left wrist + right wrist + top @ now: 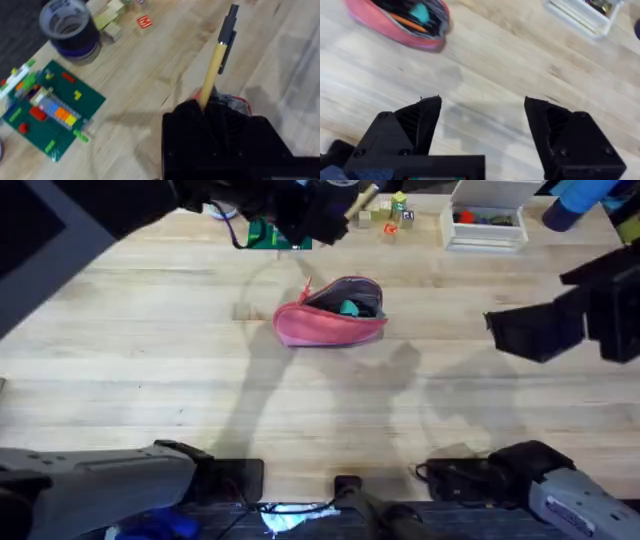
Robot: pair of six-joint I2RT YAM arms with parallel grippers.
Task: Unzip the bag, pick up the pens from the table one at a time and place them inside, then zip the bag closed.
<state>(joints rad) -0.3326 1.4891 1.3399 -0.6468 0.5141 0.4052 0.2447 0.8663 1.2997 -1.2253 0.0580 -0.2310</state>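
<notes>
one slim yellowish-tan pen with a dark clip point(219, 60) is clamped in the left gripper point(202, 107), raised over the light wooden table point(150, 350) toward its far edge. right gripper point(482, 122) gapes wide, holding nothing. one orange pen point(407, 22) lies inside the open pink fabric pouch point(330, 315) mid-table. nearby: green brick baseplate point(47, 110), tape roll point(70, 25), white box point(487, 225).

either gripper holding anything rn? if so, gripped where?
Left gripper holds the yellowish-tan pen by its lower end, dark clip end pointing away from the fingers. Right gripper is open, holding nothing, above bare table.
</notes>
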